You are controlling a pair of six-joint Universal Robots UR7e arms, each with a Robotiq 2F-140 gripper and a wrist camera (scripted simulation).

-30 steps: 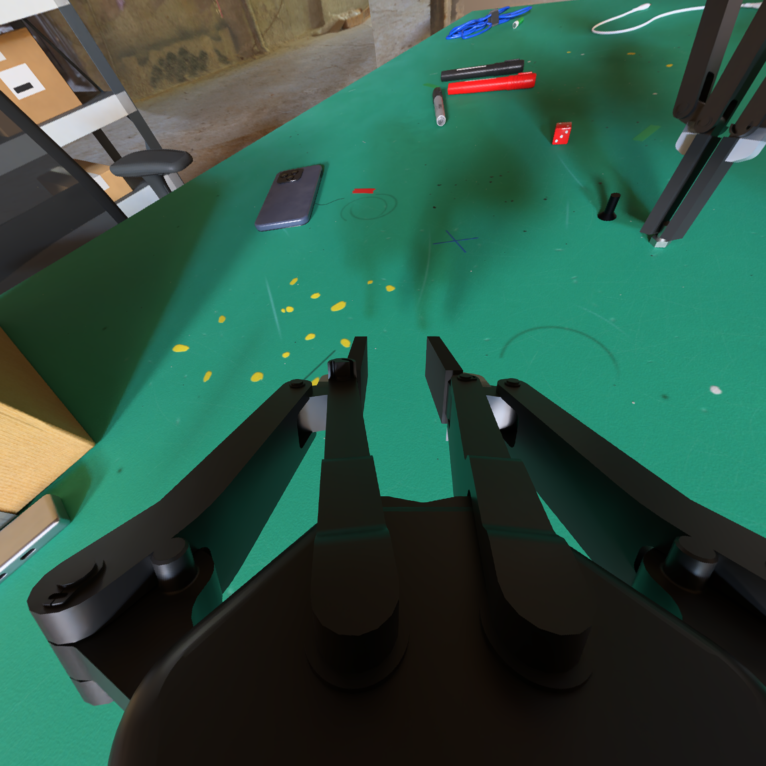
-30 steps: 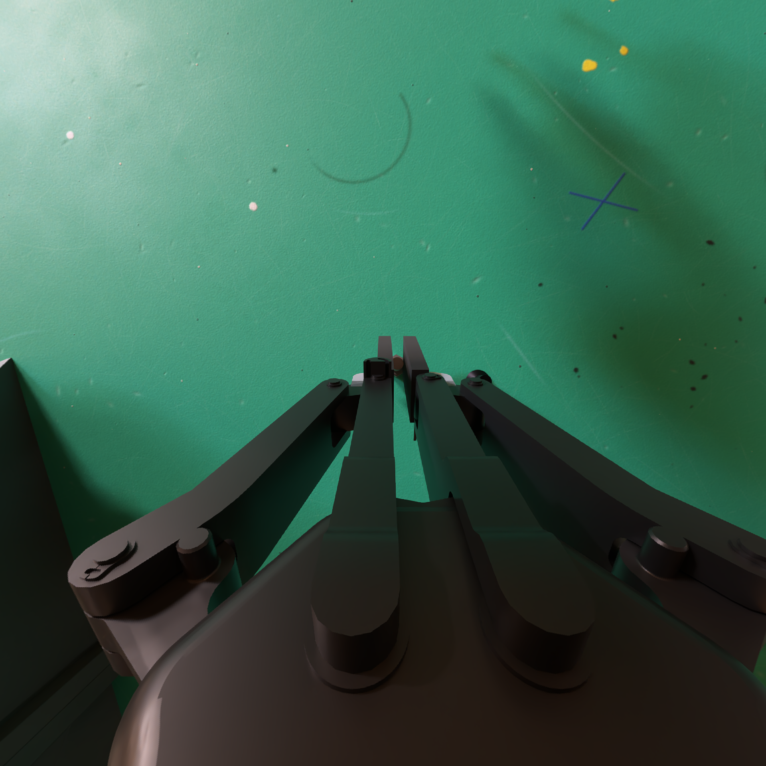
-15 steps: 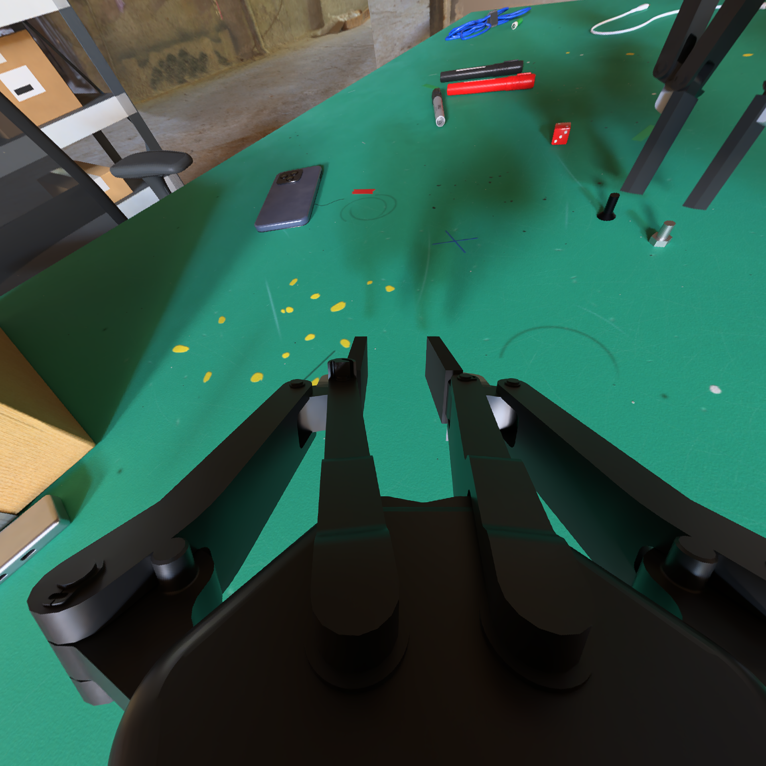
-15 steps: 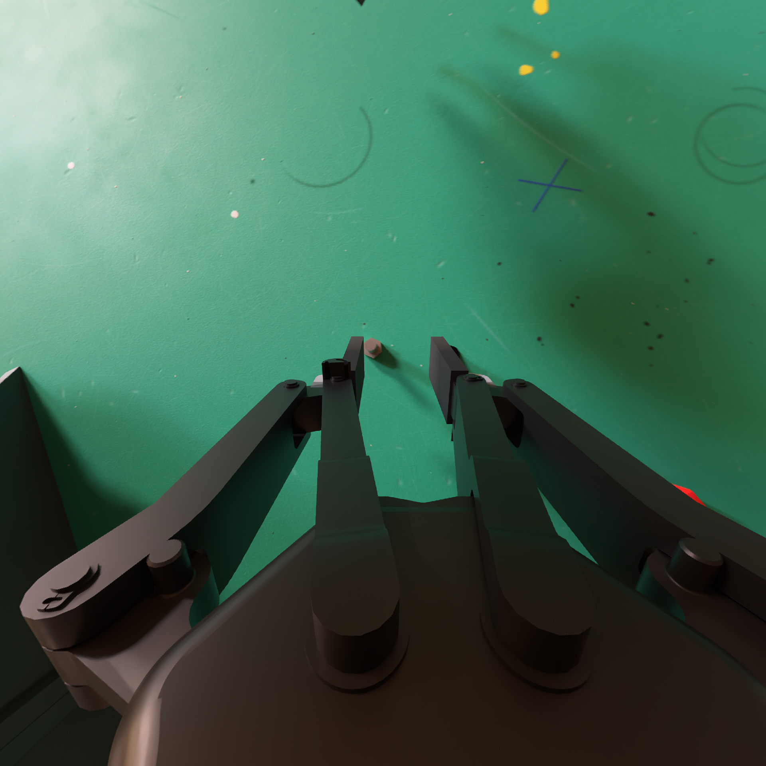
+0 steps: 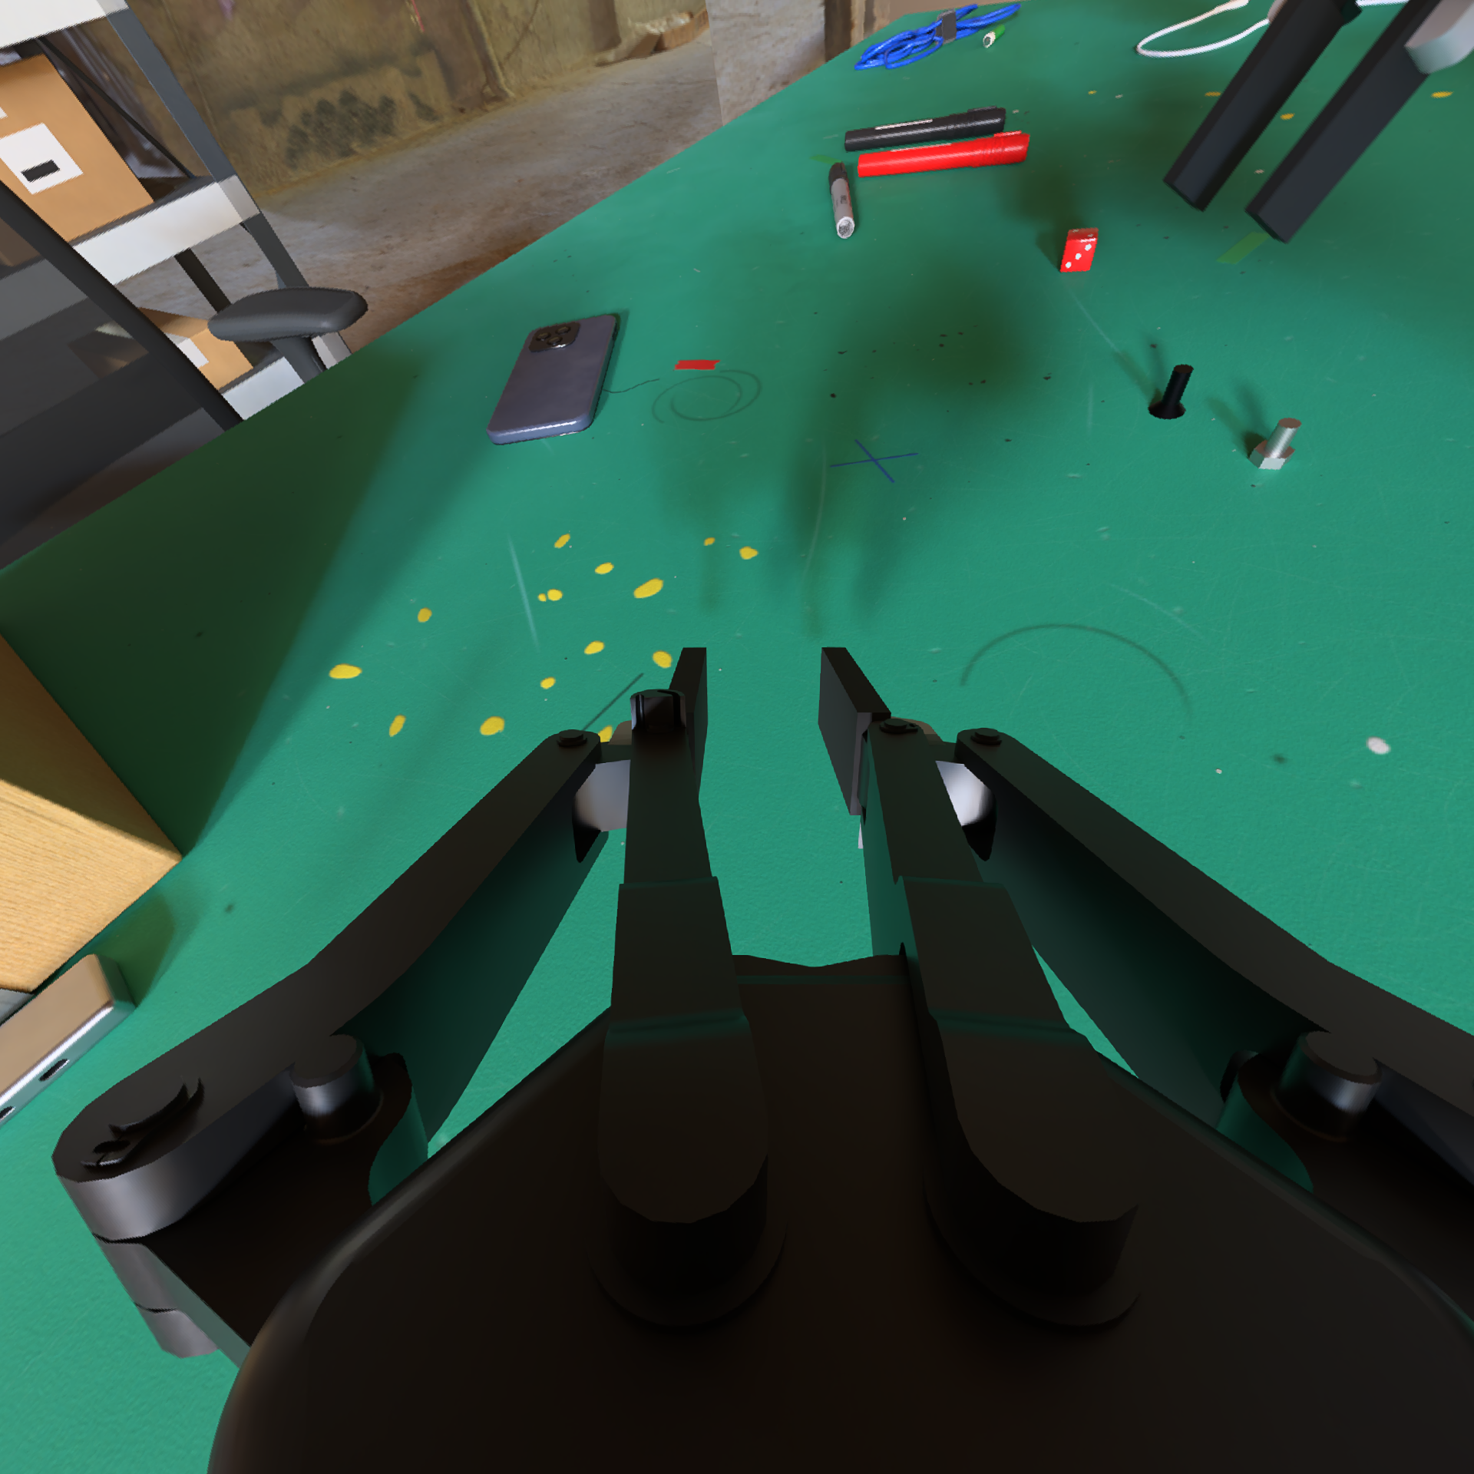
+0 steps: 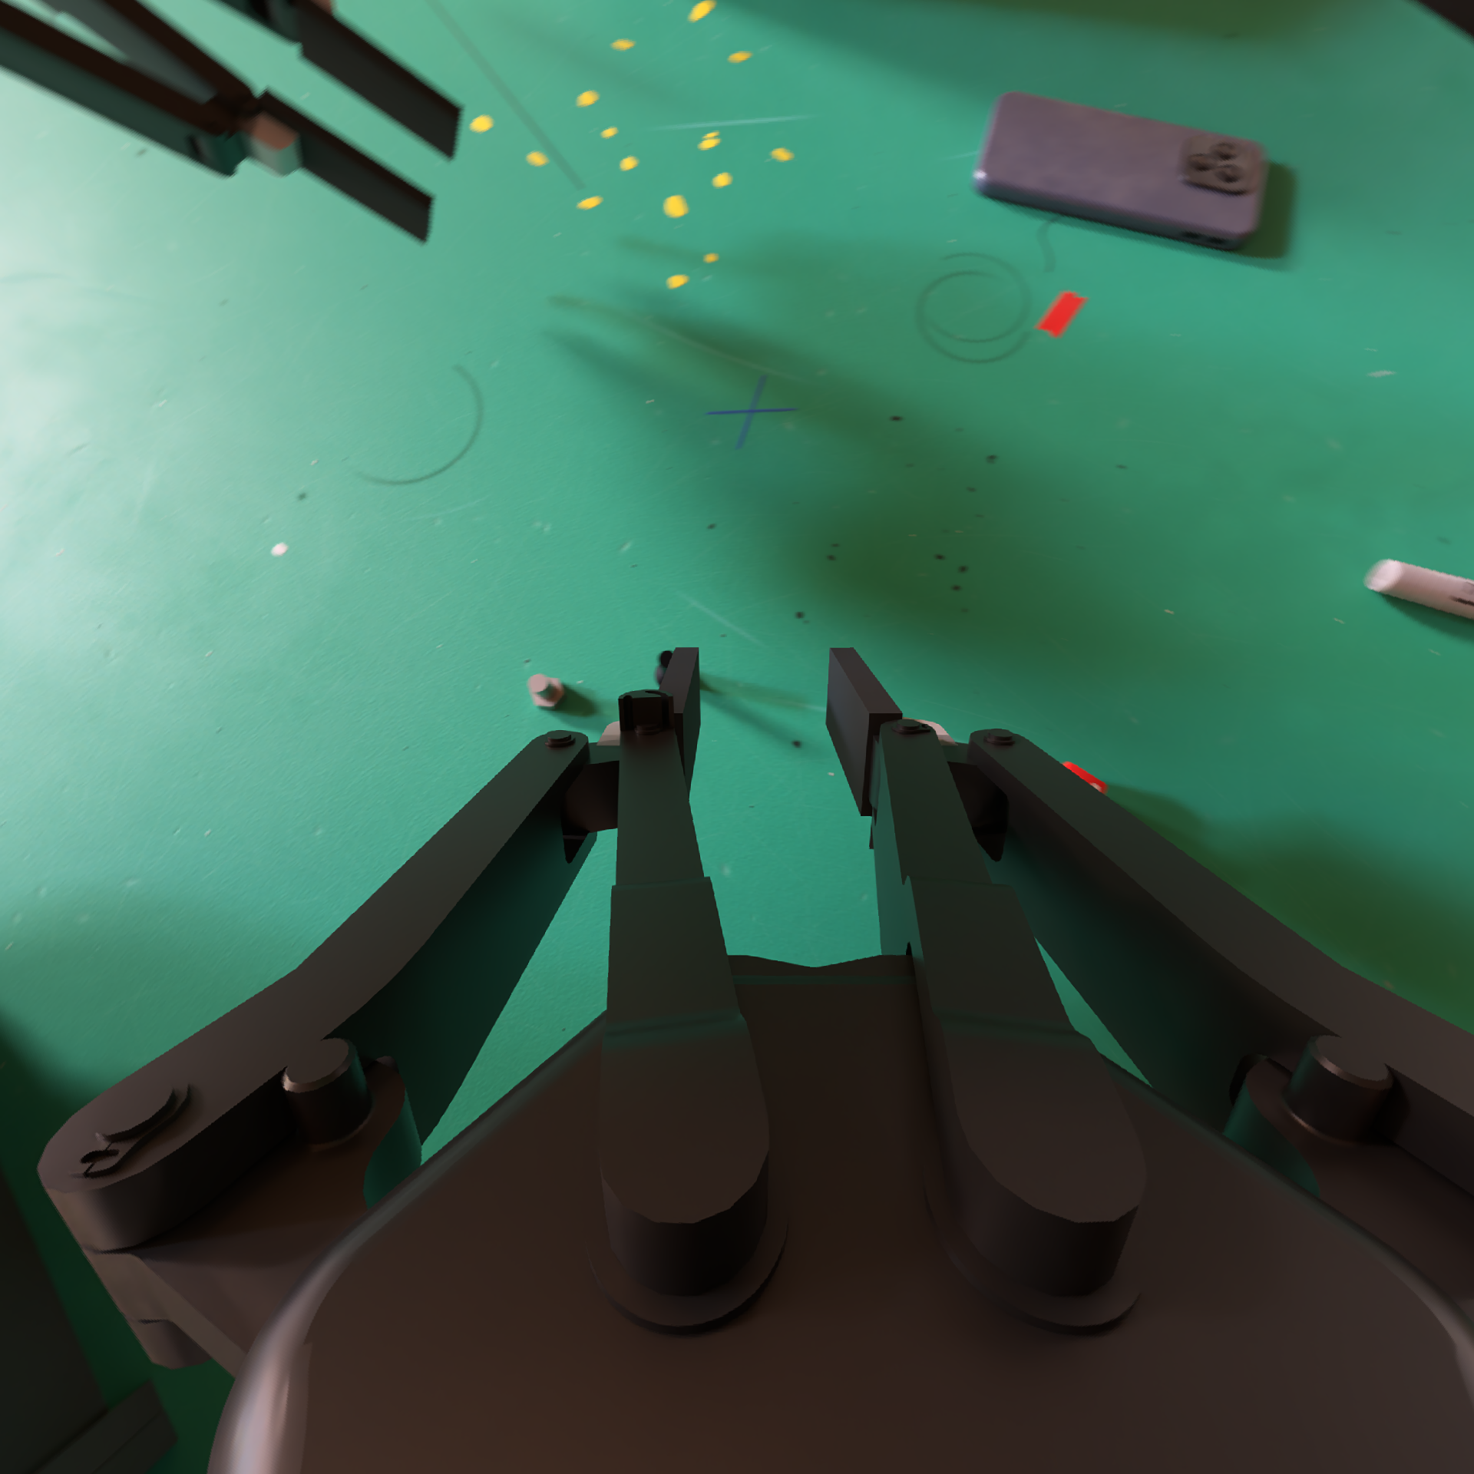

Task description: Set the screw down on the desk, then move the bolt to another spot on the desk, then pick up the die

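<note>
Two sets of jaws hang over a green bench [image 5: 1244, 606], and both stand moderately apart with nothing between them. In the left wrist view, the left jaws sit low above a scatter of yellow spots [image 5: 648, 589], while the right jaws reach down from the top right corner, their tips clear of the surface. A silver bolt stands on the bench at the right, with its head down and touching nothing else. Just beside it, on its left, a black screw [image 5: 1171, 392] stands on its head. A red die [image 5: 1078, 250] rests farther back, well apart from both and nearer a red marker [image 5: 941, 154], a black marker [image 5: 925, 128] and a grey pen [image 5: 840, 199]. A dark phone [image 5: 554, 379] lies face down towards the left, near a scrap of red tape [image 5: 696, 364] and a blue cross [image 5: 873, 460] drawn on the bench. In the right wrist view the bolt [image 6: 545, 690] sits left of the right jaws, outside them, and the screw [image 6: 664, 662] peeks out at the tip of the left-hand finger. Only a red sliver of the die [image 6: 1085, 775] shows past the right-hand linkage. The phone [image 6: 1121, 167] lies at the upper right.
</note>
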